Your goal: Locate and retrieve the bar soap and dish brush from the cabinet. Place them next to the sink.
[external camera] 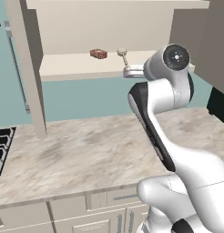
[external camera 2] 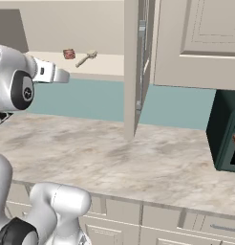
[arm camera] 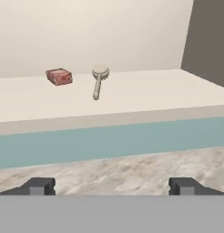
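Tool (arm camera: 112, 186) open, jaws spread wide, gripping nothing, level with the front edge of the cabinet shelf (arm camera: 132, 98) and short of it. Fingertips (arm camera: 38, 185) apart at the bottom of the hand view, over the marbled table (external camera: 86, 150).

Bar soap (arm camera: 59, 76) lying flat on the shelf, toward its back wall, inside the open cabinet (external camera: 104, 27). Dish brush (arm camera: 99, 79) on the same shelf, just beside the soap, not touching it; round head toward the back wall, handle pointing toward the shelf's front edge. Both well apart from the tool.

Cabinet doors swung open: one door (external camera: 29, 63) edge-on beyond the soap side of the shelf, another door (external camera 2: 137, 62) edge-on beyond the brush side. Teal wall (external camera: 95, 93) below the shelf, table beneath that.
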### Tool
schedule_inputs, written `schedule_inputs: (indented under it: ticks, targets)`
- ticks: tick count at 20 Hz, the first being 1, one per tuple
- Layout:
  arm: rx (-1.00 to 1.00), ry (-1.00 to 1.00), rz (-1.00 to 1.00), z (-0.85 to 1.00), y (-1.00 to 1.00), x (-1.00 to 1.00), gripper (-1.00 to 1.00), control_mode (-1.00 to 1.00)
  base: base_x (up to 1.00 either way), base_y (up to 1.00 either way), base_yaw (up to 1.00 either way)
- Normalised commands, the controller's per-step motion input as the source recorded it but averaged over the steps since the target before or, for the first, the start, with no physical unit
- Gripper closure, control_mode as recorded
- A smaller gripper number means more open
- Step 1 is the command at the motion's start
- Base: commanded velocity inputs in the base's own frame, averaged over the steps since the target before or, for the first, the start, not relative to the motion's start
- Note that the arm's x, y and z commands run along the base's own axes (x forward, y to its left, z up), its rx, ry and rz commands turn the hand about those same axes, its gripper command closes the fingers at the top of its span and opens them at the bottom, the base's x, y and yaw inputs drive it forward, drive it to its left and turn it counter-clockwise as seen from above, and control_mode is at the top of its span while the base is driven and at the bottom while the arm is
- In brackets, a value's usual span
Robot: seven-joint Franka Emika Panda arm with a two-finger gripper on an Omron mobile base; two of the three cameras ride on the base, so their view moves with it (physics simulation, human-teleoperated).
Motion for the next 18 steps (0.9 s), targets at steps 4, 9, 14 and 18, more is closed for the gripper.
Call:
schedule_inputs:
  ticks: [4,9,14,18]
  targets:
    - [0.0,-0.03,0.05,0.43,0.01,0.33,-1.0,-1.0,0.0,0.0,0.0]
    - [0.0,-0.15,0.04,0.22,0.02,0.42,-1.0,-1.0,0.0,0.0,0.0]
    - [-0.04,0.01,0.0,-0.11,0.05,0.3,-1.0,-1.0,0.0,0.0,0.0]
    - [0.0,0.02,0.01,-0.06,0.0,0.43,-1.0,-1.0,0.0,0.0,0.0]
